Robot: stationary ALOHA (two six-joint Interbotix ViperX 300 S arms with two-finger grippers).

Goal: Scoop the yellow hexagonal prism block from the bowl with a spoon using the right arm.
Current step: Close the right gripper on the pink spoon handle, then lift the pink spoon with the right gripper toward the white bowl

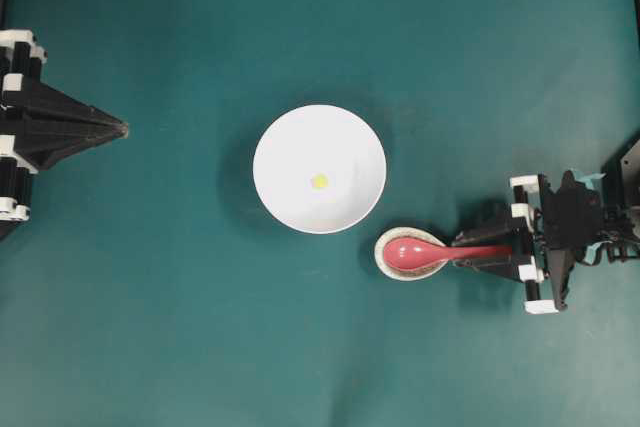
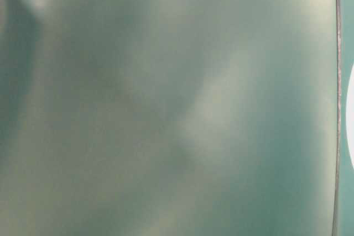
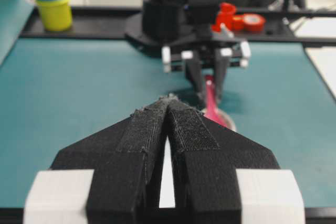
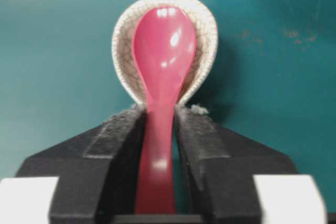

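On the teal tabletop, one large round white bowl [image 1: 319,168] sits centrally, holding one tiny yellow hexagonal block [image 1: 319,181]. Toward the right edge, the right gripper [image 4: 160,124] pinches one glossy pink-red spoon [image 4: 163,61] resting in one small speckled dish [image 4: 123,35]. Squeeze firmly and keep the scoop level when lifting. The left gripper [image 3: 168,103] is closed, empty.

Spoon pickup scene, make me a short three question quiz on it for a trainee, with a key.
1. True or false: the yellow block lies in the white bowl.
2. What does the spoon's scoop rest in?
3. Which gripper has the spoon handle between its fingers: A left, B right?

Key: 1 true. 2 the small crackled cream dish. 3 B; the left gripper is shut, away from the bowl.
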